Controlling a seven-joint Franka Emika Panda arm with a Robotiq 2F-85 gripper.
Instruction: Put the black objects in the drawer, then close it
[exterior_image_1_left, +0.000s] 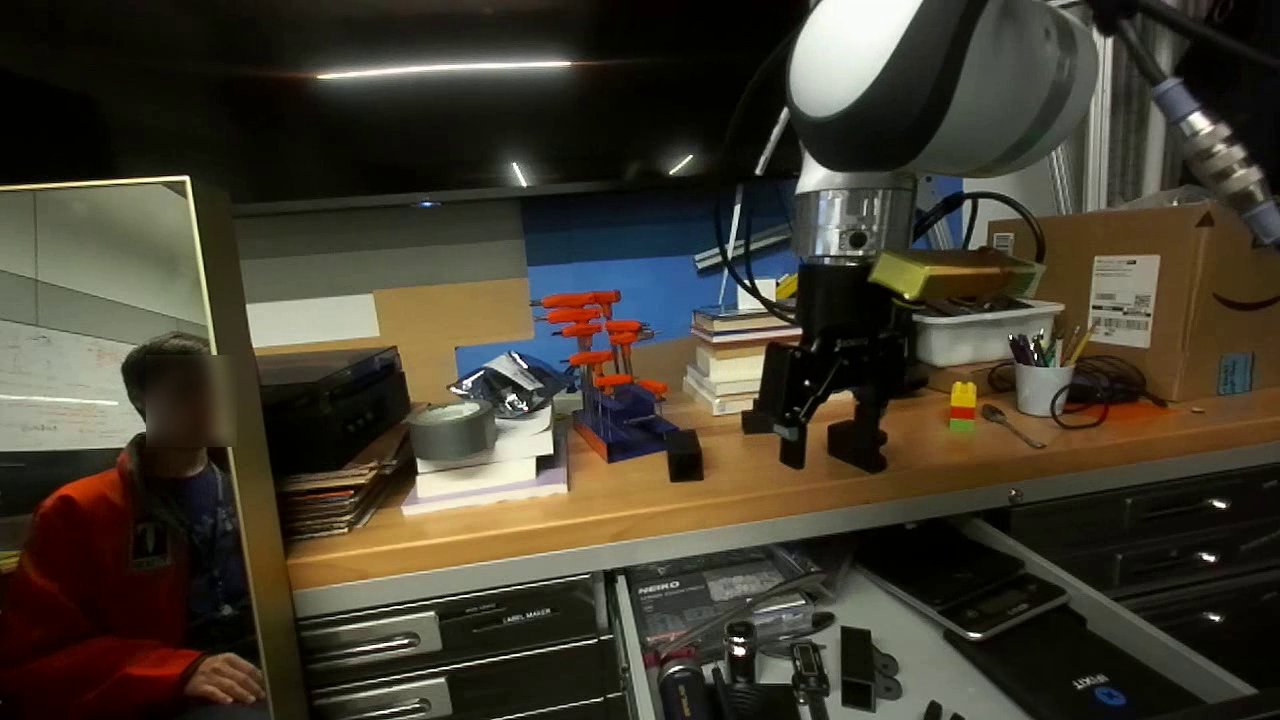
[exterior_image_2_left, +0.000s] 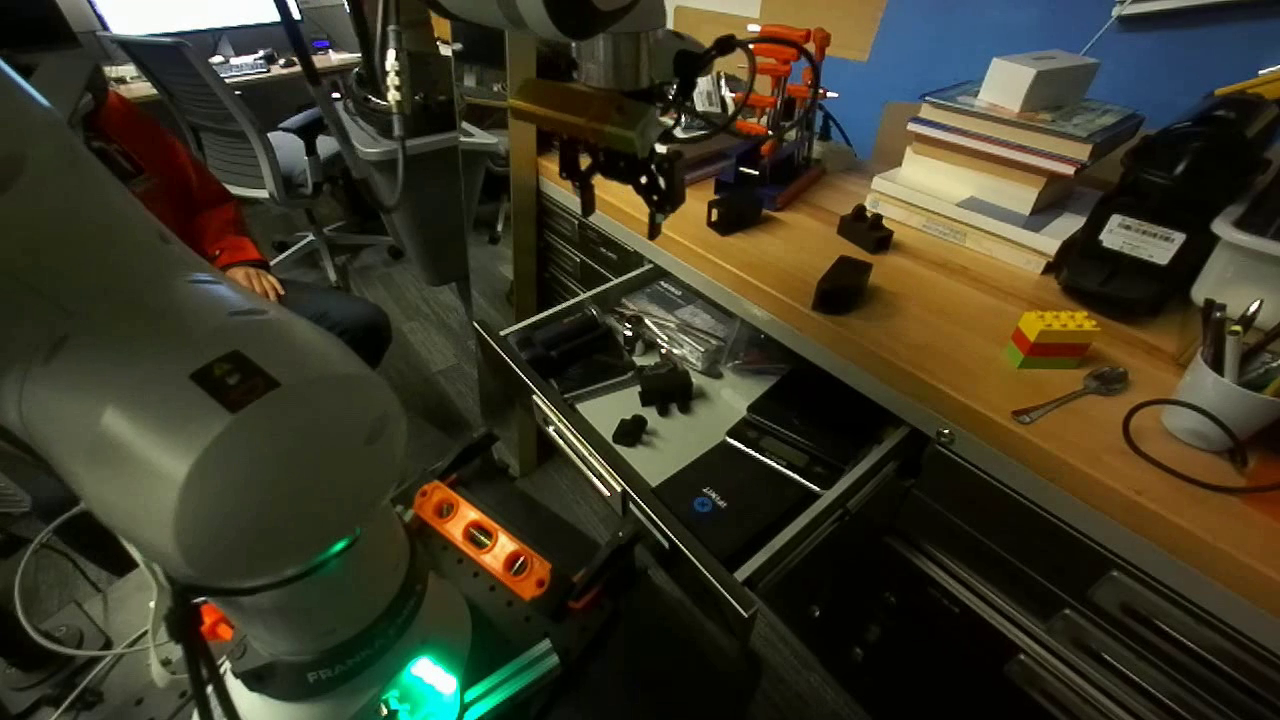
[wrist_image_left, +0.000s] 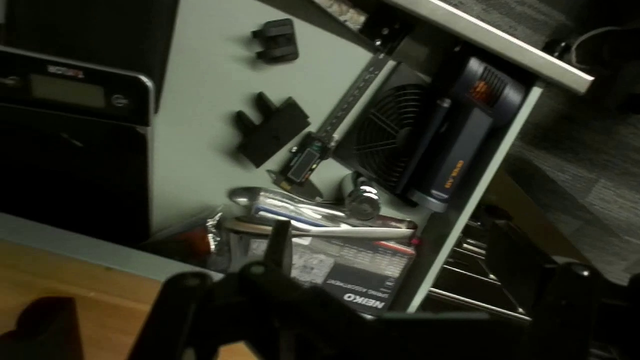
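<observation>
In an exterior view, the pulled-out dark-grey metal drawer holds two chunky matte black pieces; higher up hangs the black two-fingered gripper — fingers spread wide, nothing between them; to its right, three matte black blocks rest apart on the brown wooden benchtop.

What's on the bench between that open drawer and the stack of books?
A chunky black block nearer the drawer and a knobbed black block nearer the books, seen in an exterior view.
</observation>
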